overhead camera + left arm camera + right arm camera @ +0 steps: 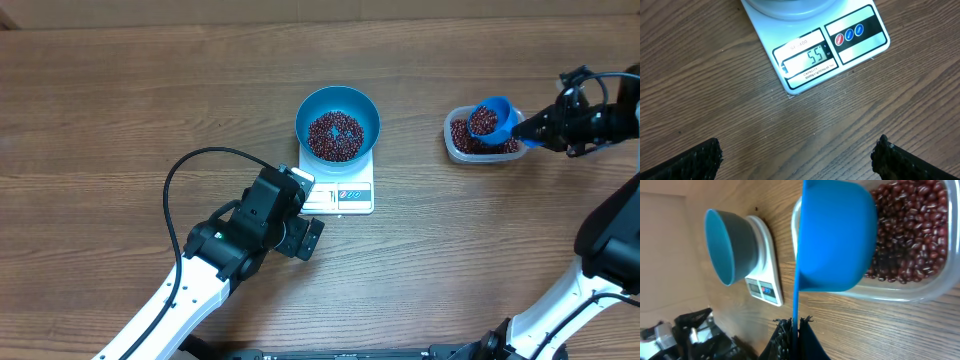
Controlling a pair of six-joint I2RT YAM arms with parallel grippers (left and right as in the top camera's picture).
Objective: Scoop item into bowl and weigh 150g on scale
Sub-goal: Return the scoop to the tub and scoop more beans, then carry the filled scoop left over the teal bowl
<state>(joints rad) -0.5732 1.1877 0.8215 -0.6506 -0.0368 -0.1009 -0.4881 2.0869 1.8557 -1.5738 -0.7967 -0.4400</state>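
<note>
Even, bright overhead light, with soft shadows on the bench (100, 120). Glare whitens the display's left edge on the scale (805, 60); the near fingers (687, 162) blur.

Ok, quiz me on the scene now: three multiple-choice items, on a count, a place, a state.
1. How many buttons on the scale bearing the bowl? A one; B three; C six.
2. Where is the scoop? A over the tub; B over the bowl; C on the scale.
3. The left gripper is: A shut on the bowl; B shut on the scoop; C open, empty.
Key: 1 B, one red, two blue; 2 A, overhead shows it above the tub; 3 C, jaws wide apart over the table.
</note>
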